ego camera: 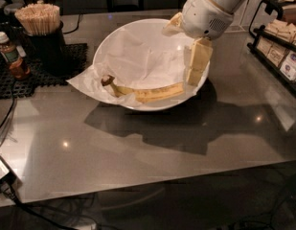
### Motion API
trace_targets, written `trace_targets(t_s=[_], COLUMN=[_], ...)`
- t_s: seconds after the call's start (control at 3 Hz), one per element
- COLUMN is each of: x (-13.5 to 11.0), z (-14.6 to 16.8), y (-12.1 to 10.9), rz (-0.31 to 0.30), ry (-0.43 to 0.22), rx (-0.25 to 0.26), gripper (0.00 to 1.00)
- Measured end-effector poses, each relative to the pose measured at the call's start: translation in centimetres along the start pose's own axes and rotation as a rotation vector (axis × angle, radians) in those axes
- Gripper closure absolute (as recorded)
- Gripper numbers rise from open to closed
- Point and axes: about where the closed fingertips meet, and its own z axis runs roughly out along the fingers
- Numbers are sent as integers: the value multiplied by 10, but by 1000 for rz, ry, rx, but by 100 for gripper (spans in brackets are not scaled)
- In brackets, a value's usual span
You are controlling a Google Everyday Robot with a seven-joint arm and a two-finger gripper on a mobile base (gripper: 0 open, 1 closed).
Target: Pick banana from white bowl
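Fingers [201, 56] of the gripper [194, 78] hang down inside the right side of the white bowl [114, 32], holding nothing; they are spread wide. The banana [147, 92] lies on crumpled white paper [138, 56] along the bowl's near side, its dark stem end to the left and its right end just beside the fingertips. The bowl sits on the grey tabletop [138, 152]. A cup of wooden stir sticks [39, 18] and a small bottle [11, 56] stand at far left.
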Motion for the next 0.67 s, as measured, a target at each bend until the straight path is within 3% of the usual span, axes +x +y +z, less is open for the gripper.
trace_targets(t_s=[0.33, 0.67], x=[-13, -14], z=[33, 34], y=[13, 10], rz=[-42, -43], ry=[41, 36], rx=[-88, -75], gripper=[0, 0])
